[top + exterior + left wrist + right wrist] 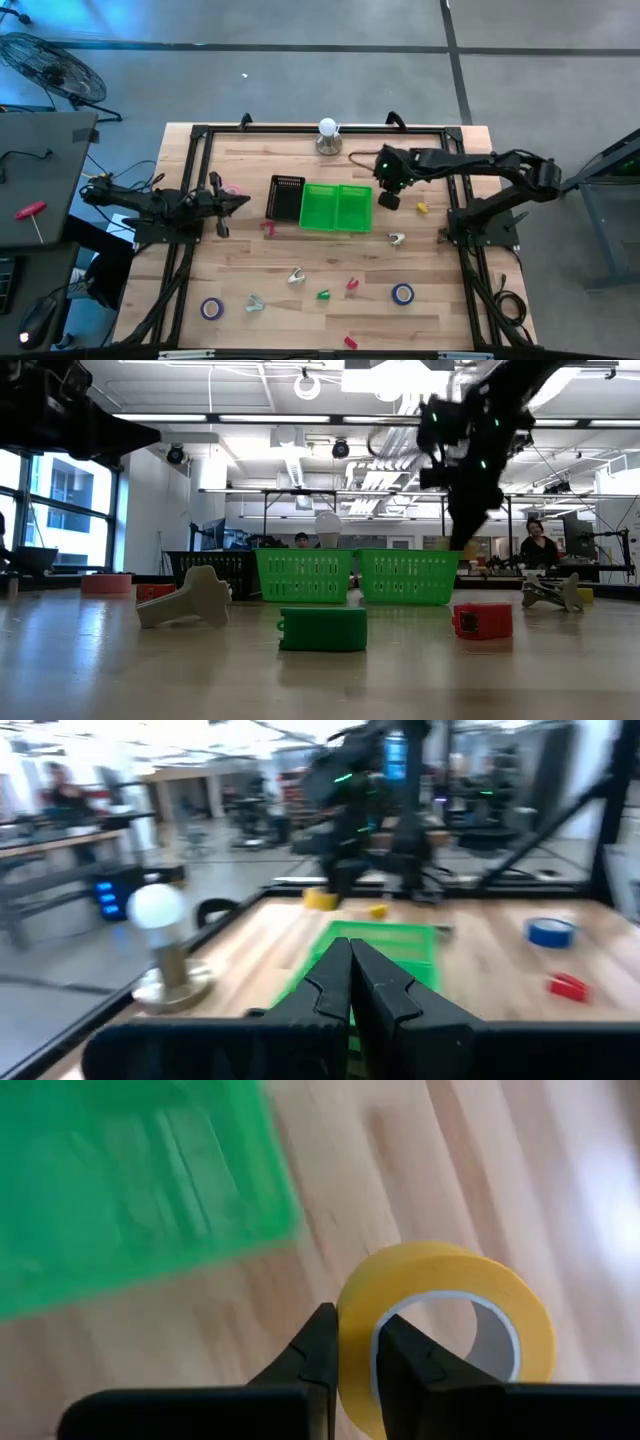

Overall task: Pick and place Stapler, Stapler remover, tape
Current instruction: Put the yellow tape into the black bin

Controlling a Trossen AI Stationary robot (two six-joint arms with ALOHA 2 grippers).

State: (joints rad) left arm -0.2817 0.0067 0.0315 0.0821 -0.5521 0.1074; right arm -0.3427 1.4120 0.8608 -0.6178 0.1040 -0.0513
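Observation:
My right gripper [388,199] hovers just right of the two green baskets [337,207] and is shut on a yellow tape roll [440,1295]. In the right wrist view the roll shows above bare wood, beside a basket corner [130,1190]. My left gripper [243,203] waits shut at the table's left, pointing level toward the baskets. A blue tape roll [402,293] and a purple one [211,308] lie flat near the front edge. White staple removers [397,239] [295,275] and small red [352,284] and green [323,294] staplers lie scattered on the wood. My right gripper holds the yellow roll by its ring wall [356,1342], one finger inside the hollow centre and one finger [318,1348] outside. The fingers slant down from above. The roll appears lifted off the wood, its opening facing the wrist camera.
A black basket [286,197] stands against the green baskets' left side. A lamp with a white bulb [328,130] stands at the far edge. A small yellow piece [421,208] lies right of my right gripper. A pink tape roll [232,188] lies by my left gripper.

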